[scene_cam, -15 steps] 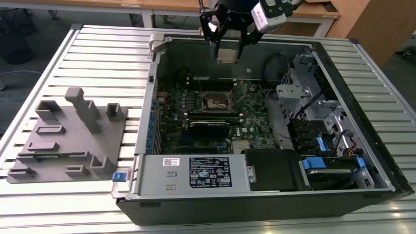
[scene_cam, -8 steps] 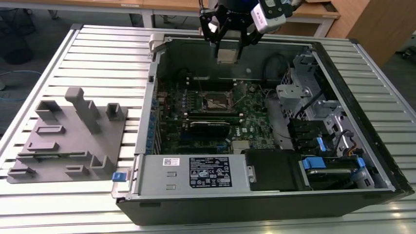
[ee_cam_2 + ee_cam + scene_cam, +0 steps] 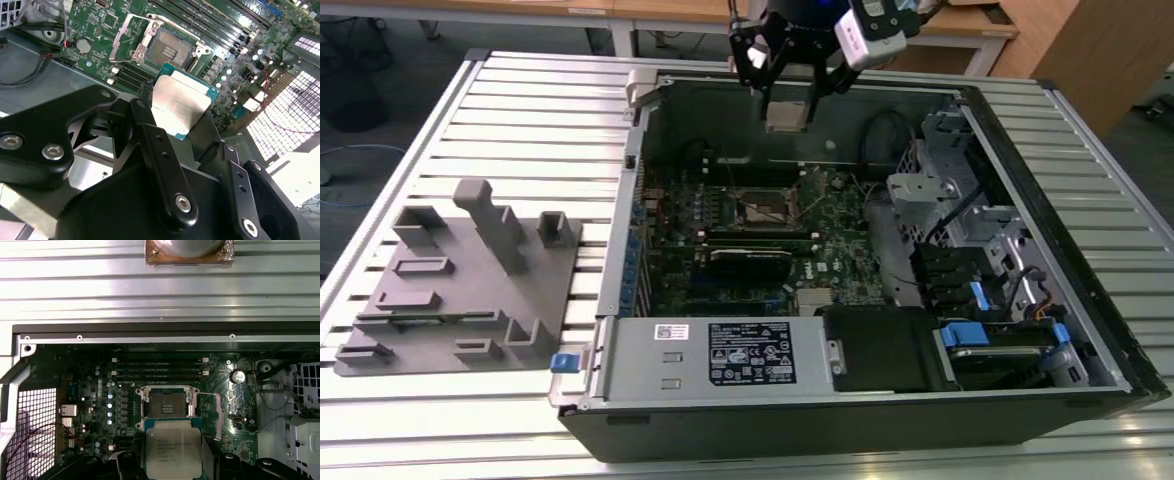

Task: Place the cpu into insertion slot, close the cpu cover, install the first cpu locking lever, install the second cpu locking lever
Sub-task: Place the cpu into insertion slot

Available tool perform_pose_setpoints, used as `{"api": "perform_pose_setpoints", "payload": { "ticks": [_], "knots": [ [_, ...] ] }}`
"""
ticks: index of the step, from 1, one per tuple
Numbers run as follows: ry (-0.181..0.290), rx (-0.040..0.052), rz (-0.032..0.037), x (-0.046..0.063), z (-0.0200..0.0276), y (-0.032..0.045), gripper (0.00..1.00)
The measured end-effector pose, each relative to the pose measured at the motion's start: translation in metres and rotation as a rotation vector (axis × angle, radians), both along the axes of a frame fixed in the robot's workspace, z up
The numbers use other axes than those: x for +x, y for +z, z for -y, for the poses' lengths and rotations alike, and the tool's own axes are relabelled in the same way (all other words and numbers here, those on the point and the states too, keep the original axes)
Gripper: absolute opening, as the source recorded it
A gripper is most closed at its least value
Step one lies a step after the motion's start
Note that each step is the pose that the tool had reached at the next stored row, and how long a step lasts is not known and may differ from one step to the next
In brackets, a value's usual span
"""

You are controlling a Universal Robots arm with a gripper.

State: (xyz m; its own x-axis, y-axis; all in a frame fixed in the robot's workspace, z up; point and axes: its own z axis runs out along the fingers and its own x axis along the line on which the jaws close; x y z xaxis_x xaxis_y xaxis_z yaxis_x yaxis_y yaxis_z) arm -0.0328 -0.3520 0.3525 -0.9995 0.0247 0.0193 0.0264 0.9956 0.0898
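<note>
My gripper (image 3: 786, 112) hangs over the far wall of the open computer case, shut on the cpu (image 3: 785, 116), a flat square chip with a pale metal face. In both wrist views the cpu (image 3: 179, 102) (image 3: 172, 447) sits between my black fingers (image 3: 147, 125), held by two opposite edges. The insertion slot (image 3: 765, 208) (image 3: 167, 50) (image 3: 164, 405) lies bare in the green board below, its dark centre uncovered, nearer the case middle than the chip. The cpu cover (image 3: 125, 40), a silvery frame, stands swung up at one side of the slot.
A grey power-supply box (image 3: 720, 350) fills the case's near edge, with drive bays and blue tabs (image 3: 987, 300) at the exterior view's right. Memory slots (image 3: 160, 371) run beside the socket. A grey fixture block (image 3: 454, 290) rests on the slatted table (image 3: 520, 100).
</note>
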Motion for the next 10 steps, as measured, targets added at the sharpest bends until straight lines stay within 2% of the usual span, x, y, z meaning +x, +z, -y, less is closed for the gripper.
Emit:
{"api": "perform_pose_setpoints", "payload": {
  "ticks": [10],
  "knots": [
    [0.000, 0.0000, 0.0000, 0.0000, 0.0000, -0.0019, 0.54]
  ]
}}
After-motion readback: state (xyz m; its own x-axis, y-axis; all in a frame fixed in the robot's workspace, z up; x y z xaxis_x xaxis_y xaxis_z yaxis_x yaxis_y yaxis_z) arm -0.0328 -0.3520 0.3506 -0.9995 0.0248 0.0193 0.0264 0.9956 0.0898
